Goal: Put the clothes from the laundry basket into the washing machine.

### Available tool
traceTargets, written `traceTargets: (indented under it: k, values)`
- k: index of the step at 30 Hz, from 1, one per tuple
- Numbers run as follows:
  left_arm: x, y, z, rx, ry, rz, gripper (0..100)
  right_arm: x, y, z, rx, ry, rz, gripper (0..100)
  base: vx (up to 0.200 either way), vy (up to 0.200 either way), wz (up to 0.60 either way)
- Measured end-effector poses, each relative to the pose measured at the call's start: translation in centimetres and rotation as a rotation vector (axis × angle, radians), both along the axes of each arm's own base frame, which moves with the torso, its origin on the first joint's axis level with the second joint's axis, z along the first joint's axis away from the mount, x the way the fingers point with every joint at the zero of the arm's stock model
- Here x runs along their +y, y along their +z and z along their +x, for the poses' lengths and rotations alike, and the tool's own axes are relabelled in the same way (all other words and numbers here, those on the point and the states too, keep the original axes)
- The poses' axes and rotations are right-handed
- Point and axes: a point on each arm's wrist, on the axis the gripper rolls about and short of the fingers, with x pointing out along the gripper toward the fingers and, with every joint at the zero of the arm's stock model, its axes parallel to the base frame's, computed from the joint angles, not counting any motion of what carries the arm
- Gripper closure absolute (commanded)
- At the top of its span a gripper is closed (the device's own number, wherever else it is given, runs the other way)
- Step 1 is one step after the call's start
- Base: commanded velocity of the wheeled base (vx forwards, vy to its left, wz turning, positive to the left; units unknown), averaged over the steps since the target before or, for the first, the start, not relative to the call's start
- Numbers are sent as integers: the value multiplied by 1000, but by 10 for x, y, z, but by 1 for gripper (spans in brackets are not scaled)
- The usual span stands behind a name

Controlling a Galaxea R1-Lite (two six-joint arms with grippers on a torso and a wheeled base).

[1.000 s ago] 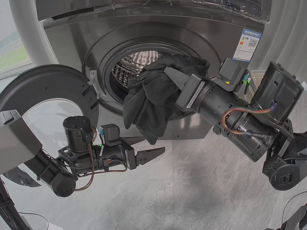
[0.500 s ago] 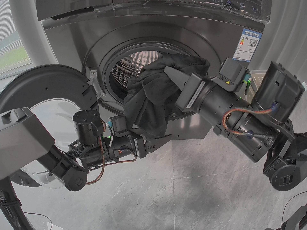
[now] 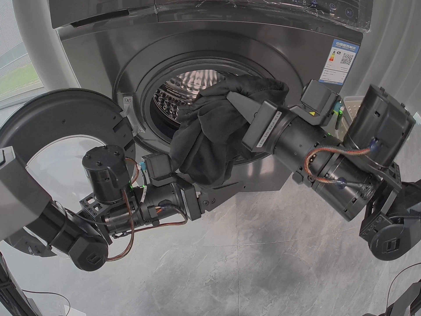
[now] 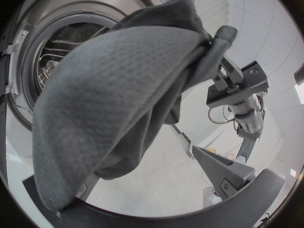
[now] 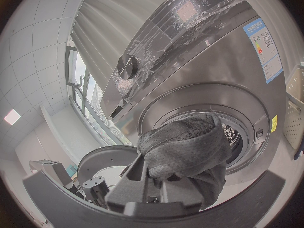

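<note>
A dark garment (image 3: 206,141) hangs in front of the washing machine's round opening (image 3: 184,88), bunched at the top in my right gripper (image 3: 230,96), which is shut on it. In the right wrist view the cloth (image 5: 186,143) is folded over that gripper (image 5: 155,171), facing the drum. My left gripper (image 3: 219,189) sits just under the garment's hanging hem, open. In the left wrist view the cloth (image 4: 110,95) drapes over one finger while the other finger (image 4: 221,171) stands bare. The white laundry basket (image 3: 351,106) peeks out behind my right arm.
The machine's door (image 3: 66,123) is swung wide open to the left, close behind my left arm. The grey tiled floor (image 3: 263,251) lies open in front of the machine. The basket's wall (image 5: 294,111) stands right of the machine.
My left arm has come up and forward, bringing its gripper from clear of the garment to under the hem. The right gripper has held the cloth almost still.
</note>
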Motion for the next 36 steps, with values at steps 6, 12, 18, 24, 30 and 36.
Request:
traceTargets:
  k: [6, 12, 18, 24, 30, 36]
  values:
    - [0, -3, -8, 10, -14, 9, 0, 0, 0, 0, -1, -1, 1, 100, 0, 0, 0]
    - [-2, 2, -3, -26, 10, -17, 0, -1, 0, 0, 0, 0, 1, 100, 0, 0, 0]
    - [-3, 4, 3, -69, 62, -49, 0, -1, -1, -1, 4, 1, -2, 100, 0, 0, 0]
    - [-4, 2, 7, -84, 83, -60, 100, -1, -2, -2, 6, 1, -5, 100, 0, 0, 0]
    - [-4, 0, 9, -97, 107, -70, 100, -3, -5, -2, 13, -2, -13, 100, 0, 0, 0]
    - [-3, -2, 5, -95, 114, -68, 100, -4, -8, -1, 20, -11, -19, 100, 0, 0, 0]
